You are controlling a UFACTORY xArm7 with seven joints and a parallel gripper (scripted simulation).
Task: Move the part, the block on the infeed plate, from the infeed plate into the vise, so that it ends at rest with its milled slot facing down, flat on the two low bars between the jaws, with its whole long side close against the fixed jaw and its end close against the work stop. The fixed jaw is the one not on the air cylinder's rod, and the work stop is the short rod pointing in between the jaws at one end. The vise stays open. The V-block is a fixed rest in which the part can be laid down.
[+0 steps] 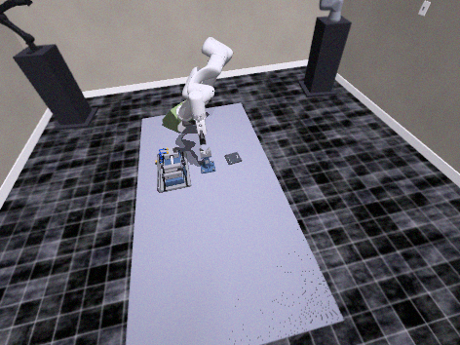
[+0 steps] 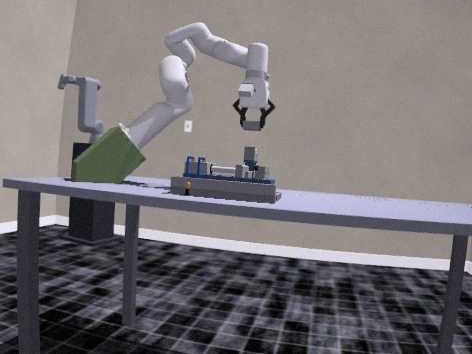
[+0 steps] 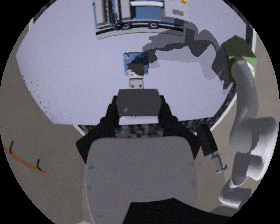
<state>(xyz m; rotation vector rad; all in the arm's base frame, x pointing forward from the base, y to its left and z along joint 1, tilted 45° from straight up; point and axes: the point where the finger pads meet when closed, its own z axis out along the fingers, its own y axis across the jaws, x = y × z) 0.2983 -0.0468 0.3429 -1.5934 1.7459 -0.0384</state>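
Below our end effector (image 2: 252, 124), the V-block (image 3: 136, 66) shows in both wrist and exterior views.
We pinch the part (image 2: 253, 125), long axis level across the fingers.

Robot test cell / lab room: bare beige walls, dark tiled floor (image 1: 370, 210), one long grey worktop (image 2: 350, 211) carrying a pneumatic vise fixture (image 2: 225, 186), plus black pedestals (image 1: 51, 84) with camera arms in the corners.
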